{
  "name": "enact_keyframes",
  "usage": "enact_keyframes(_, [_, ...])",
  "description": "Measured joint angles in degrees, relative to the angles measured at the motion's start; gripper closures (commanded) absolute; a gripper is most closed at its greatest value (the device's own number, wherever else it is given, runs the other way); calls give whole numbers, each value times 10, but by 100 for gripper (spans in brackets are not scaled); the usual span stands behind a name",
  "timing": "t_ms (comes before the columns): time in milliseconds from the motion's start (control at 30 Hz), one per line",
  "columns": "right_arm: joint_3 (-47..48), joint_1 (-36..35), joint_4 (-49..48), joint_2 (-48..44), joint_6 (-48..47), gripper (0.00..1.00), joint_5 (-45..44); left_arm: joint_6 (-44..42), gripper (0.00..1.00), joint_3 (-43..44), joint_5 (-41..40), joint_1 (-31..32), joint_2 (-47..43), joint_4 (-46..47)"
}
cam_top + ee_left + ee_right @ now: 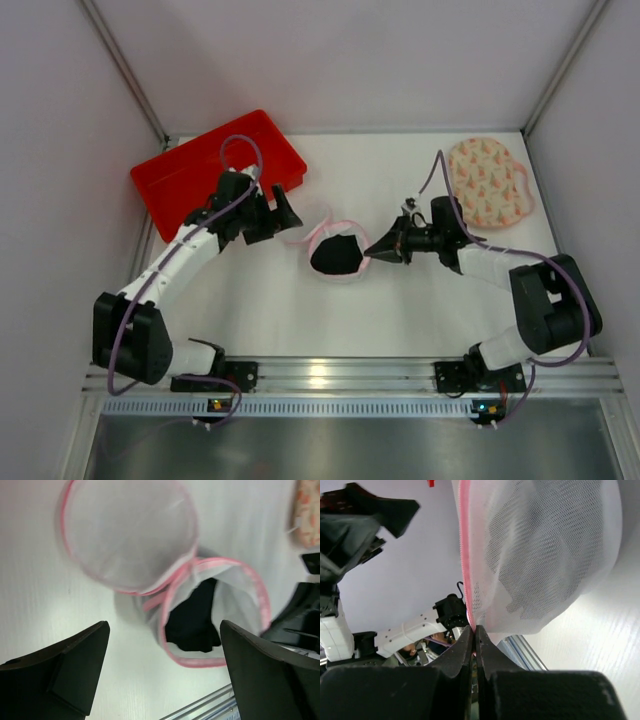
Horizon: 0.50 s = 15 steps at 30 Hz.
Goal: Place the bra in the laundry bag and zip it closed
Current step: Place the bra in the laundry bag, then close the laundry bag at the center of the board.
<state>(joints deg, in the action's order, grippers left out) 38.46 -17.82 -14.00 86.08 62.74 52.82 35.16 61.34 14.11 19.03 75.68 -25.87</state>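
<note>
One view, right wrist: right hand (474, 628) pinching laundry bag (545, 555) | left hand (163, 630) spread

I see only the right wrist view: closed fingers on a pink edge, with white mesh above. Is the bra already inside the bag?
Observer: Yes. In the left wrist view the black bra lies inside the laundry bag, showing through its mouth.
Operator: Is the zip closed?
Observer: No. The round lid flap lies folded back, open.
Operator: And the left gripper?
Observer: The left gripper is open, beside the flap, holding nothing.
</note>
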Motion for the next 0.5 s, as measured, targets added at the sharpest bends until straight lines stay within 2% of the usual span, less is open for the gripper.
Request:
enact_keyframes(233, [-25,7,8,-20,-21,100,0,42,4,-120,23,-17,67,7])
enact_keyframes(500, [-35,12,28,-40,-47,100,5,124,6,-124,41,-29,151,124])
